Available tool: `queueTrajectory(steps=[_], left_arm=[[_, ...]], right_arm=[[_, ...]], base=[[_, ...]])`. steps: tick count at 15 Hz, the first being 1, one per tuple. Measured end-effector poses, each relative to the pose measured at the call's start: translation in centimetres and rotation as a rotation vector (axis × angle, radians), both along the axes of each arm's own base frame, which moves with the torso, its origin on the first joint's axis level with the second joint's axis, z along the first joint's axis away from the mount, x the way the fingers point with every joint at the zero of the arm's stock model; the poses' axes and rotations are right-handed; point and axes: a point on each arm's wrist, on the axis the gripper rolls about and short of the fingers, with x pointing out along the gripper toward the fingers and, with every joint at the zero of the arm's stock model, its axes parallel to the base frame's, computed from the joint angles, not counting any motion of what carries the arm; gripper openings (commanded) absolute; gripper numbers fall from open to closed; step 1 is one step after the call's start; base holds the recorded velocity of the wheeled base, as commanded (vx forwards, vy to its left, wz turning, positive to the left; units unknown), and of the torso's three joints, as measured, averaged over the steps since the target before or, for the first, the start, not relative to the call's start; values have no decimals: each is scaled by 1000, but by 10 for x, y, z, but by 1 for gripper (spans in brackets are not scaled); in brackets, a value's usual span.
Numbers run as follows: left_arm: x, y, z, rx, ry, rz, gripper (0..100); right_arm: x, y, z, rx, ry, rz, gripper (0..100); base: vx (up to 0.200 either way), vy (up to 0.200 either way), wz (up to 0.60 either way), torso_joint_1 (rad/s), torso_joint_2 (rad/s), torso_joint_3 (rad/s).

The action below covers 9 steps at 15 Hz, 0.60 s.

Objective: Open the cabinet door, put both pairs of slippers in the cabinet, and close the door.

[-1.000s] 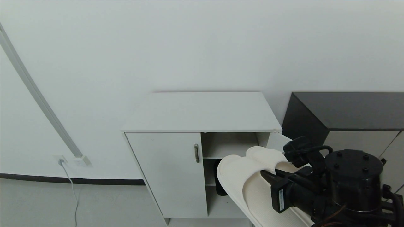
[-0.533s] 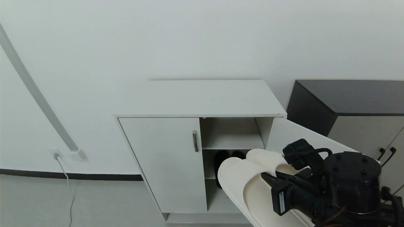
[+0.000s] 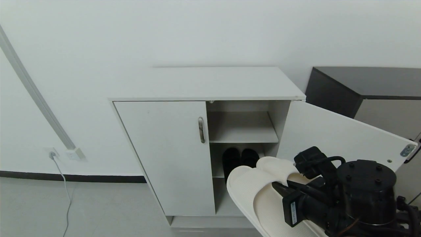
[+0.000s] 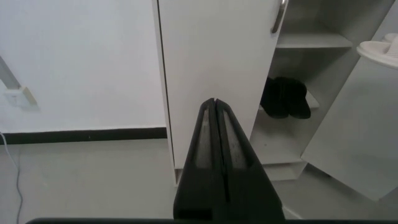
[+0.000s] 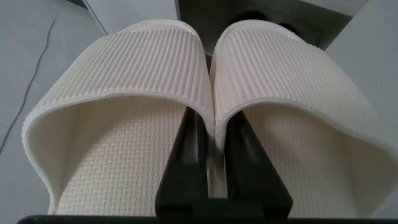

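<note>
Gripping the two inner side walls pressed together, the right tool (image 5: 214,163) holds the pair of cream ribbed foam slippers (image 3: 253,187) side by side, soles down and open heels toward the wrist; their rounded toes point at the white two-door wooden cabinet (image 3: 210,82), in front of its open right-hand compartment. The right door (image 3: 329,131) is swung wide open; the left door (image 3: 164,154) is closed, with a slim metal handle (image 3: 201,130) at its inner edge. A pair of black slippers (image 3: 240,158) sits inside below the bare upper shelf (image 3: 241,128). The right arm reaches forward low on the right; the left tool (image 4: 216,143) has its dark fingers closed flat on each other, holding nothing, aimed at the left door.
</note>
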Motion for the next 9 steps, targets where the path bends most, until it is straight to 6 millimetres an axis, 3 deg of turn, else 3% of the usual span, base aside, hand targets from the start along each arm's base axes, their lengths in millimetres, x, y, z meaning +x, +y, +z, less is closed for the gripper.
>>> queueTrajectory(steps=[9], left_arm=[[0, 0, 0, 0, 0, 0, 0]], right_arm=[[-1, 2, -3, -2, 4, 8, 0]], base=[[0, 0, 0, -118, 461, 345]])
